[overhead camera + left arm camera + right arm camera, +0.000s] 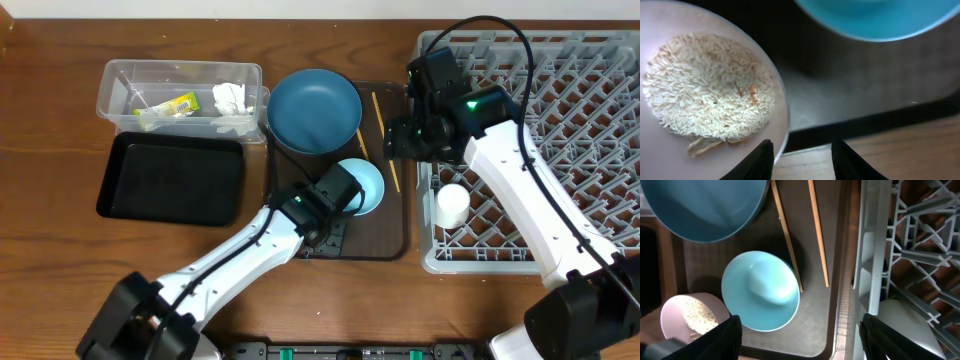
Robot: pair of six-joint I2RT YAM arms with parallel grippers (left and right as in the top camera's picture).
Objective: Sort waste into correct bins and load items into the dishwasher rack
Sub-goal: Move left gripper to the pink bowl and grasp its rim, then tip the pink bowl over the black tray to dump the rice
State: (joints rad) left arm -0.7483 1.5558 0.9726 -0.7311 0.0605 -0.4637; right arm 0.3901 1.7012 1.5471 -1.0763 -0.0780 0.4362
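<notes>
The left pincer (802, 152) stood about half open astride the edge of the round white bowl (660, 20). The rim lay close to one finger with a clear gap to the other, so nothing looked clamped. A heap of loose white rice grains (710, 90) lay in that bowl, just ahead of the fingers. Beyond the pincer sat the light blue bowl (875, 20) on the brown serving tray (850, 90), with the wooden desk (920, 150) under the tray's edge.

The right pincer (800, 330) hung wide open and held nothing. Ahead of it lay two thin wooden chopsticks (817, 235) and the large dark blue plate (705, 205). The grey lattice dishwasher rack (910, 240) was close at its side, with the small white cup (452, 205) already in it.

Well off beyond the left pincer, the clear plastic box (110, 90) held the yellow snack wrapper (175, 103) and crumpled white tissue (230, 97), with the shallow black tray (170, 180) beside it.
</notes>
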